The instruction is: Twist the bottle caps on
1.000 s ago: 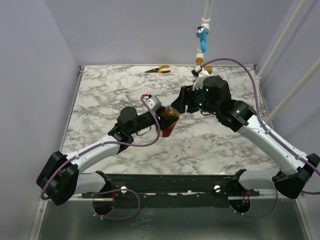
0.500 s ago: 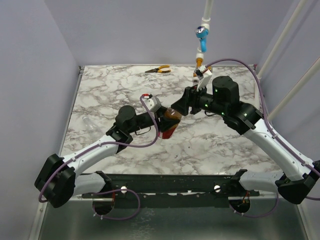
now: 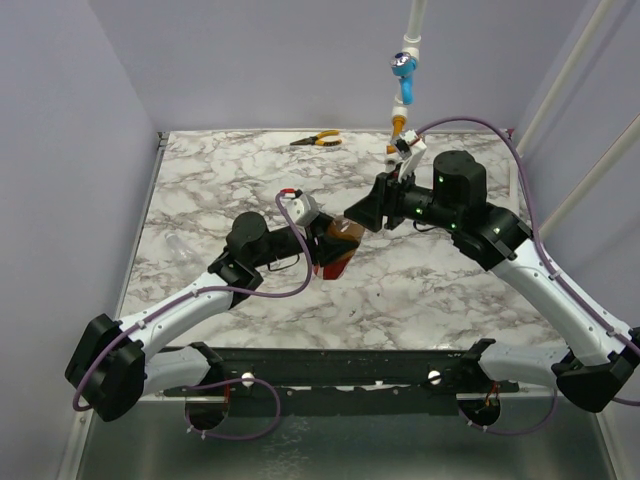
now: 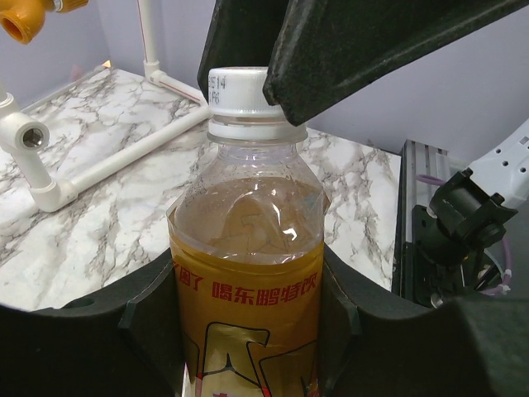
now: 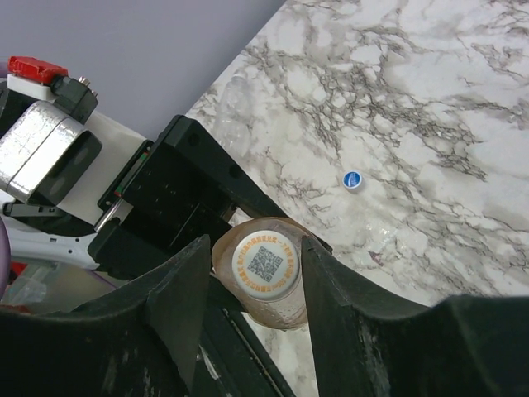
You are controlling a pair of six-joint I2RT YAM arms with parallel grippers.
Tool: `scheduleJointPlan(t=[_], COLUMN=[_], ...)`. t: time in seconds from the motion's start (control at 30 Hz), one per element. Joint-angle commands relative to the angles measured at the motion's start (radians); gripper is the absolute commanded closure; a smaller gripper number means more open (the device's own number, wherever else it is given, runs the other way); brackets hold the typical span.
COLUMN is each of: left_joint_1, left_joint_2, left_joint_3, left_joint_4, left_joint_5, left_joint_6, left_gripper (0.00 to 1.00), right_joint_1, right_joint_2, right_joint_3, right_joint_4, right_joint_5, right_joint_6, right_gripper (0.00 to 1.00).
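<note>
My left gripper (image 3: 325,245) is shut on the bottle (image 3: 338,250) and holds it tilted above the middle of the table. In the left wrist view its jaws (image 4: 248,306) press both sides of the yellow-and-red label of the bottle (image 4: 248,215). A white cap (image 4: 240,91) sits on the bottle's neck. My right gripper (image 3: 362,215) straddles this cap (image 5: 264,265) from above; its jaws (image 5: 252,265) stand slightly apart, with a small gap on one side. A bright blue cap (image 5: 352,179) lies loose on the marble.
Orange-handled pliers (image 3: 318,139) lie at the table's far edge. A light-blue valve handle (image 3: 403,66) with an orange fitting hangs on a white pipe at the back. White pipework (image 4: 124,157) lies on the marble behind the bottle.
My right arm's wrist has swung to the right and turned while its jaws stayed at the bottle's top. The left arm has shifted the bottle slightly.
</note>
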Motion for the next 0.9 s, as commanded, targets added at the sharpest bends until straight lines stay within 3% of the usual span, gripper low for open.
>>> scheduleJointPlan(t=[0.0,0.3,0.63,0.87], left_joint_1=[0.004,0.006,0.006,-0.037], left_joint_2=[0.0,0.011,0.021,0.051], left_joint_3=[-0.005,-0.001,0.006,0.027], left_joint_4=[-0.006,-0.006,-0.006,-0.002], left_joint_5=[0.035,0.033,0.0,-0.289], left_joint_6=[-0.009,-0.007,0.008,0.087], left_gripper=[0.77,0.77,0.77,0.78], right_joint_1=[-0.006,-0.005,-0.005,-0.005], right_joint_2=[-0.013,-0.02,-0.007,0.047], right_joint_3=[-0.002,-0.007,-0.005,0.003], right_joint_4=[0.013,0.006,-0.011,-0.047], right_joint_5=[-0.042,-0.021,-0.009,0.118], right_joint_6=[-0.002,0.002,0.013,0.093], right_gripper=[0.49,0.55,0.75,0.91])
